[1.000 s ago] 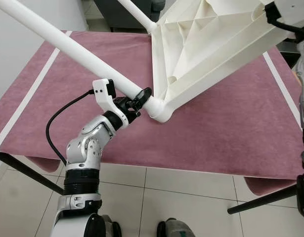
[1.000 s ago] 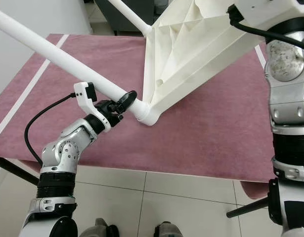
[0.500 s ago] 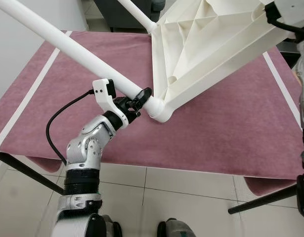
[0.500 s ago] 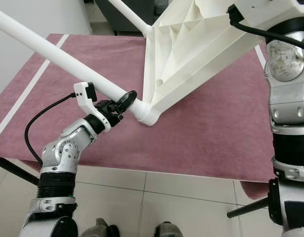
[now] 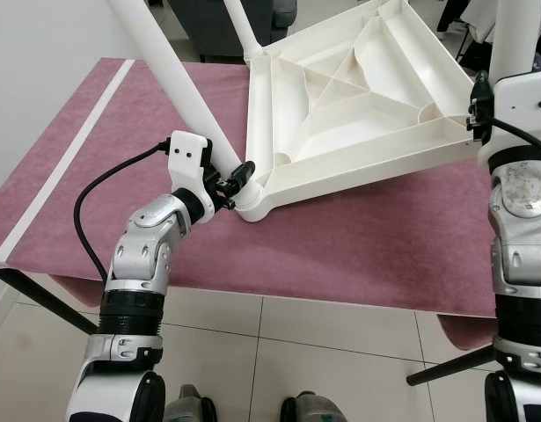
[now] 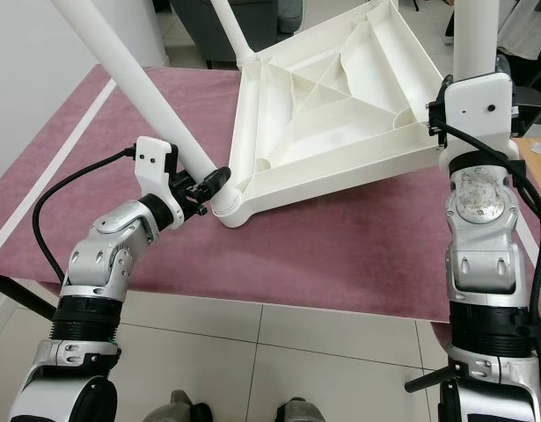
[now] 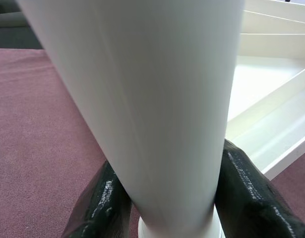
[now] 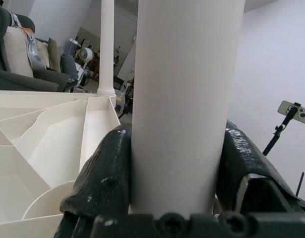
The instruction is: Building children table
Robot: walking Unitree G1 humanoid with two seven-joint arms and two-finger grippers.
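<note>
A wide table covered in a mauve cloth (image 5: 367, 255) lies before me. On it rests the white tabletop (image 5: 340, 132), upside down, ribbed underside up. My left gripper (image 5: 237, 177) clamps one white leg (image 5: 178, 83) just above its corner socket. My right gripper (image 8: 172, 163) clenches another leg (image 6: 475, 40) at the adjacent corner.

Both eye views are looking steeply down from the head, sharing the upturned tabletop (image 5: 340, 123) on the mauve cloth (image 5: 358, 246). Each wrist view is facing, very close and possibly defocused, one white leg (image 7: 142, 114).
</note>
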